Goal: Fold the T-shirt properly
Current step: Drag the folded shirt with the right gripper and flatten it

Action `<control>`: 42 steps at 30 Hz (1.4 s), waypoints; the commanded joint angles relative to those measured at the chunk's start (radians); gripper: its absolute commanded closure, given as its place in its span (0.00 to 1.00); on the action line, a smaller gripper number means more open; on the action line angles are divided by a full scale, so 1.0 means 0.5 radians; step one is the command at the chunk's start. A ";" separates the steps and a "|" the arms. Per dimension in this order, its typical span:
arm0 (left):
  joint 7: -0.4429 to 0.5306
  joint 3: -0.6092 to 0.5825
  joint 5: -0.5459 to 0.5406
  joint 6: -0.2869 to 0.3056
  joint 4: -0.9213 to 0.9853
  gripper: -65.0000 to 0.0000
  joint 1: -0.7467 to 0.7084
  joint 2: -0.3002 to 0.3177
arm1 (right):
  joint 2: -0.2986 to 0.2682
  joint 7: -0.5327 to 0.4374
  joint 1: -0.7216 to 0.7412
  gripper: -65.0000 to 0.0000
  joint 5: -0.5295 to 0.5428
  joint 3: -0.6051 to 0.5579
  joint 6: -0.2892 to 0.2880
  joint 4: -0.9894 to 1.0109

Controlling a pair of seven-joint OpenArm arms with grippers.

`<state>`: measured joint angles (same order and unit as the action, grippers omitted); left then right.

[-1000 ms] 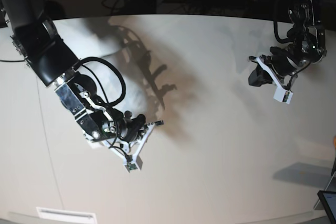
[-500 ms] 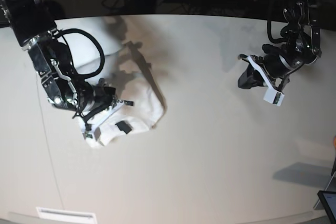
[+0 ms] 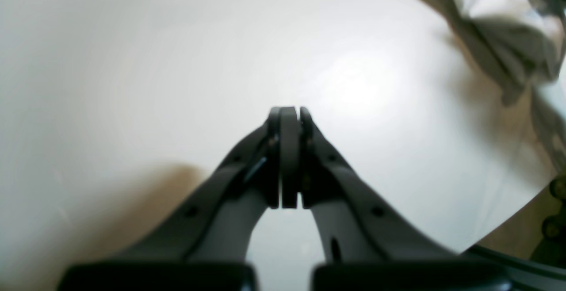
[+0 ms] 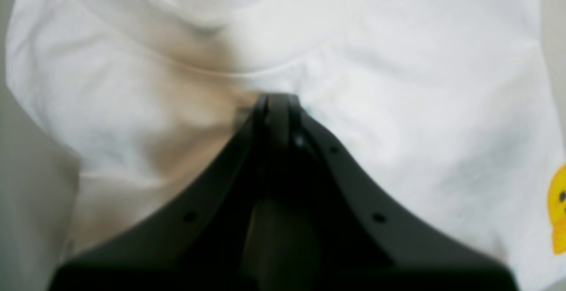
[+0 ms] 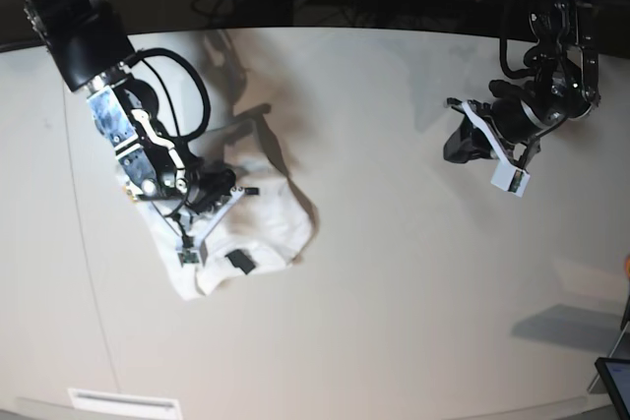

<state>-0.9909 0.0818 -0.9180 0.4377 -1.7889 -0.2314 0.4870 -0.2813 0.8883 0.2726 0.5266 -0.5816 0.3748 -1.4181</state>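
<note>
The right gripper [image 4: 278, 101] has its jaws pressed together, tips resting at or just over the T-shirt [image 4: 353, 83] right below the curved neckline seam; whether any cloth is pinched between them cannot be told. In the base view this gripper [image 5: 212, 206] sits over the upper middle of the bunched shirt, its black arm [image 5: 94, 36] reaching in from the top left corner with a looped cable beside it.

The left gripper [image 3: 287, 118] is clenched with nothing in it, fingers flat against each other above bare tabletop. In the base view it [image 5: 482, 145] hangs well apart from the garment, on the far side of the table, under its own arm [image 5: 551, 36].

The T-shirt [image 5: 251, 218] lies crumpled in a compact white heap on the pale table [image 5: 413, 282], toward the side of the right arm. A small black neck label [image 5: 237, 261] shows near its lower edge. A yellow bit of print [image 4: 558, 207] peeks out at the edge of the right wrist view. In the left wrist view a blurred part of the shirt [image 3: 499, 39] appears in the upper corner.
</note>
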 commanded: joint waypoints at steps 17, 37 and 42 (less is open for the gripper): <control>0.038 0.019 -0.025 0.010 -0.023 1.00 0.035 0.037 | -0.126 -0.121 0.107 1.00 -0.119 0.480 -0.097 0.420; 0.053 -0.196 -0.025 0.007 -0.128 1.00 0.256 -0.039 | -0.089 0.140 0.018 1.00 -0.116 0.606 -0.079 0.033; 0.050 -0.282 -0.025 0.007 -0.183 1.00 0.394 -0.181 | -0.096 0.137 -0.019 1.00 -0.116 0.618 -0.079 -0.099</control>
<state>-0.9874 -0.0628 -0.9157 0.4374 -1.8614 -0.0483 0.3882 -0.3180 0.9710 0.2356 0.4709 -0.2813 0.3378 -1.4448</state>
